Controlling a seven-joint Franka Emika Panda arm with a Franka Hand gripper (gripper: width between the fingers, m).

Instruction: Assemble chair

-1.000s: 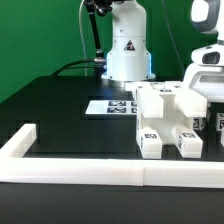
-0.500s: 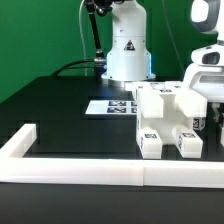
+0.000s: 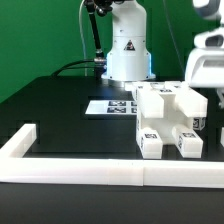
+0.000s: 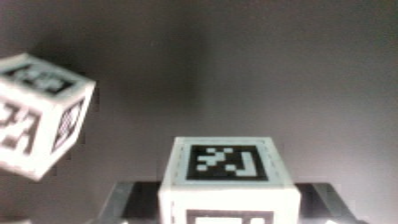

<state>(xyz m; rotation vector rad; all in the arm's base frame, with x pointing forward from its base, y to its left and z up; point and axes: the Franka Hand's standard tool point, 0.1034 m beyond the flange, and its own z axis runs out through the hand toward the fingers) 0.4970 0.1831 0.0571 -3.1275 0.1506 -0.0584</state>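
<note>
Gripper [image 4: 228, 203] clenched on a tagged block [image 4: 228, 160]. The wrist view shows the white block's tag face square between the two grey fingers [image 4: 132, 203], one on each side, both touching. Cannot tell whether this block is loose or already joined to the rest.

Exterior view: the gripper sits at that view's right edge, to the right of the chair assembly [image 3: 165, 118]; its fingertips are hidden there. The assembly stands on the black table [image 3: 60, 115], near the front border rail [image 3: 90, 172] and just in front of the marker board [image 3: 108, 106]. A second tagged cube [image 4: 45, 110] shows in the wrist view, apart from the held block, and looks tilted.

Handling, judged: hard moulded plastic, stiff, no give under the fingers, likely light for its bulk. Faces are smooth, so probably slippery. A centred grip across flat parallel sides suits best. Avoid edges and corners; an off-centre hold could let it twist. Not fragile.
</note>
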